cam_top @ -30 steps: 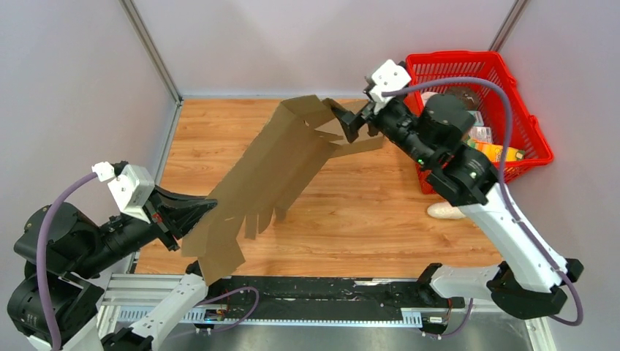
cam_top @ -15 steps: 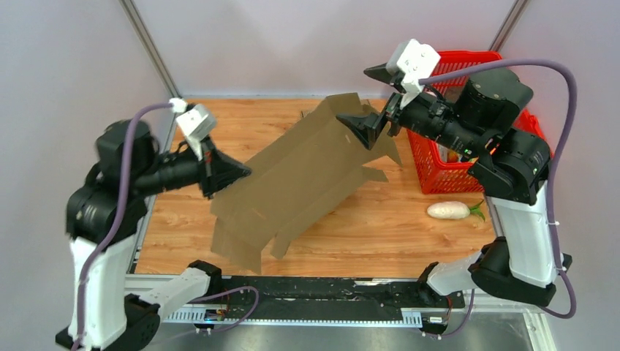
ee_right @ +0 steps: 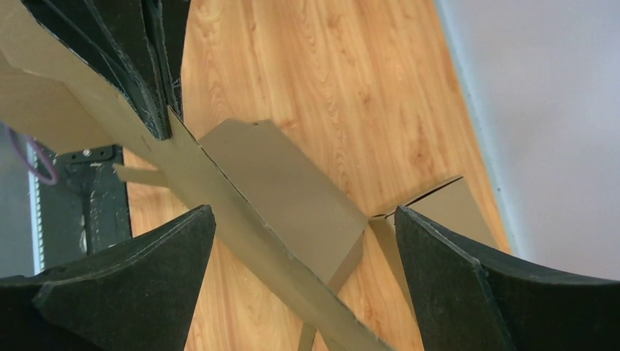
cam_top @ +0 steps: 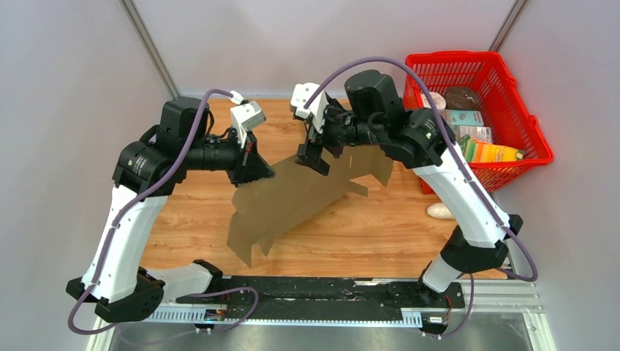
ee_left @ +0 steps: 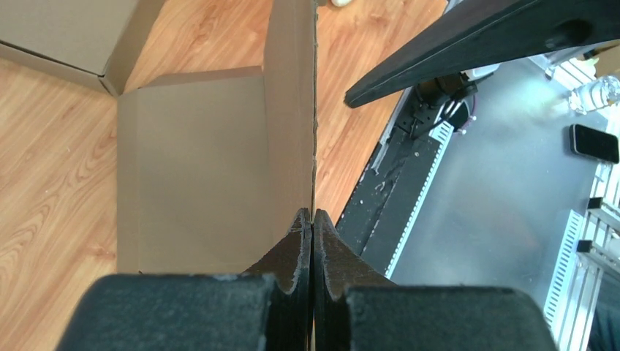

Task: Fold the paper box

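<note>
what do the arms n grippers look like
Both the left arm and right arm have white links and black joint housings. A purple-grey cable loops along each, and a small white camera block sits on each wrist. The left gripper and right gripper have black, wedge-shaped fingers with a matte, grainy face.

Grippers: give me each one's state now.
Left gripper: shut on the box edge.
Right gripper: open, straddling the box.
</note>
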### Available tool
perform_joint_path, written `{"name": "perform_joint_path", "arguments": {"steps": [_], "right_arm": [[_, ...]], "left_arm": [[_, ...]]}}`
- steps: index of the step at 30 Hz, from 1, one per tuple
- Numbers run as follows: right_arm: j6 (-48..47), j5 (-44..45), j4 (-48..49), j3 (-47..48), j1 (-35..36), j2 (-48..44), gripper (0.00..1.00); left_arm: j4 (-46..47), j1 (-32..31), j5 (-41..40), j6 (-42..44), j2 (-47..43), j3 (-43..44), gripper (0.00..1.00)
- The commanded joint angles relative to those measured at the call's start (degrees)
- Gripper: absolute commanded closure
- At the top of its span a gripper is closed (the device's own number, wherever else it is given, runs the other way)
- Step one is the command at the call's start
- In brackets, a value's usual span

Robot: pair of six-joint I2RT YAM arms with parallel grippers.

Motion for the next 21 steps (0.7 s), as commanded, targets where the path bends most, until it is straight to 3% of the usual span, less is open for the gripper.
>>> {"name": "perform_joint_path", "arguments": {"steps": [1, 6, 12, 15, 18, 19, 21], "right_arm": [[-1.4, -4.6, -1.2, -0.1, 0.6, 0.3, 0.0], [-1.4, -7.4, -2.9, -1.3, 1.8, 1.1, 0.06], [-0.6, -6.7, -3.4, -5.9, 5.0, 0.7, 0.3], [0.8, -6.9, -2.8, -5.3, 5.3, 0.8, 0.52], [3.0, -7.1, -1.0, -5.8, 5.5, -0.9, 0.88], [3.9, -7.4, -0.6, -6.2, 5.6, -2.6, 0.94], [6.3, -8.3, 0.2, -6.3, 6.6, -4.2, 1.0]], "left_arm": [[-0.5, -1.8, -1.0, 3.1, -1.8, -0.3, 1.0], [-0.6, -2.3, -1.0, 3.8, -2.8, -0.6, 1.0], [-1.1, -2.5, -0.3, 4.1, -4.5, 0.4, 1.0], [-1.0, -2.7, 0.5, 4.4, -5.8, 0.2, 1.0], [-1.0, -2.7, -0.3, 4.4, -7.6, 0.8, 1.0], [-0.9, -2.7, -1.0, 4.3, -8.3, 1.1, 1.0], [0.7, -2.7, -3.5, 2.4, -11.1, 2.5, 0.87]]}}
